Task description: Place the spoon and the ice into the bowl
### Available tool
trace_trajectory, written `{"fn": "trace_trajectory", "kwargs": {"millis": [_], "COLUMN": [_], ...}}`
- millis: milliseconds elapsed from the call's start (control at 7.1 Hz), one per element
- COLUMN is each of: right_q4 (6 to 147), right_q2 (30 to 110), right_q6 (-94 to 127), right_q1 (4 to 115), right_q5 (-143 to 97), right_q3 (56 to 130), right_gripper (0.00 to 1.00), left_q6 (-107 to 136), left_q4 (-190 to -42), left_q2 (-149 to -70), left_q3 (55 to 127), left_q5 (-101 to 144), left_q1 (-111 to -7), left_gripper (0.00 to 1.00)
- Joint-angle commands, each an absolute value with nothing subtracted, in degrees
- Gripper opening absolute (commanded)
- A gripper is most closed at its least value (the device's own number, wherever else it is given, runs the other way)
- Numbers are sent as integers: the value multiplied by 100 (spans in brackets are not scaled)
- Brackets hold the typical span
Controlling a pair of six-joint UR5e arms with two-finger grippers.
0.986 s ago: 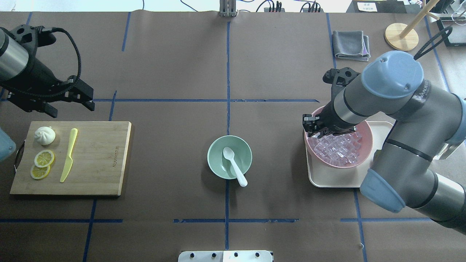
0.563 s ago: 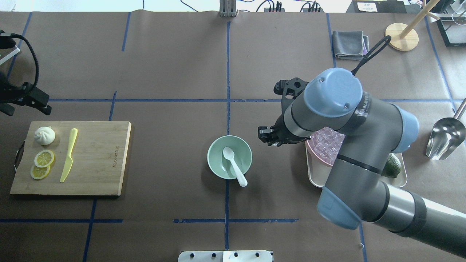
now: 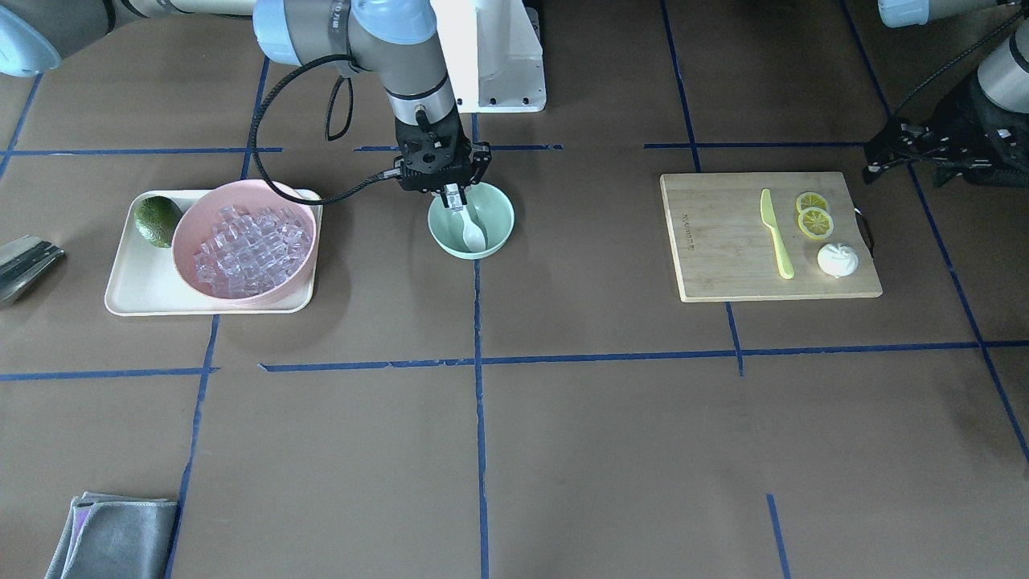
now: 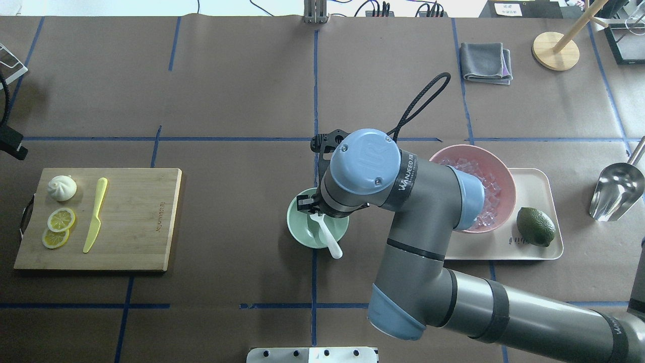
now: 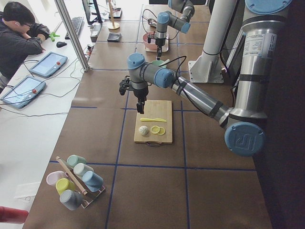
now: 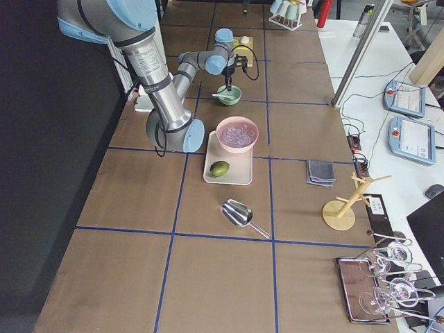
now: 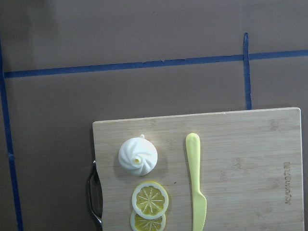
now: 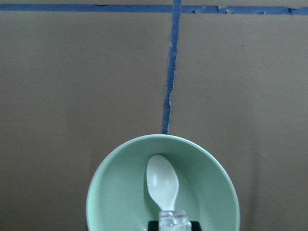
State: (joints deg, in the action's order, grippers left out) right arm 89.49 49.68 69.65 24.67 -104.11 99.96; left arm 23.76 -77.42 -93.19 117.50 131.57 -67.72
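The left claw (image 5: 139, 107) hangs well off to the right claw's left, by the cutting board (image 4: 136, 222); it stands wide open. The right claw (image 3: 454, 195) is closed on one ice cube (image 8: 173, 219) directly over the bowl (image 8: 113, 168), with the spoon (image 8: 162, 180) lying just beneath. It is best to lower slightly, then ease the claw apart gently, so the cube settles beside the scoop rather than bouncing out. More ice (image 3: 241, 249) sits in the pink bowl (image 4: 508, 174) to its right.

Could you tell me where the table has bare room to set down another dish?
The widest bare patch lies between the cutting board and the mint bowl; the stretch beyond it, up to the grey cloth, is free too. Crowded: the tray with pink bowl and avocado, and the right gripper over the mint bowl.
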Motion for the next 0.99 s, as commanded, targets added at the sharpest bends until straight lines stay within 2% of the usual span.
{"fn": "trace_trajectory", "kwargs": {"millis": [0,563,845], "right_q4": [8930,8973,9881], "right_q2": [4843,4860,5332], "right_q6": [6952,6952,6778], "right_q1": [2426,2583,3126], "right_q5": [-10362,-10397,-10607], "right_q3": [9844,10124,10963], "right_gripper": [99,100,100], "left_q6": [2294,2085,1148], "left_q4": [-7778,-7805,-7734], "left_q2": [-9238,-9088,-8983], "left_q3": [11698,11698,11367], "left_q5": [13157,13157,13227], "left_q1": [-6829,-6890,-7449], "left_gripper": [100,100,100]}}
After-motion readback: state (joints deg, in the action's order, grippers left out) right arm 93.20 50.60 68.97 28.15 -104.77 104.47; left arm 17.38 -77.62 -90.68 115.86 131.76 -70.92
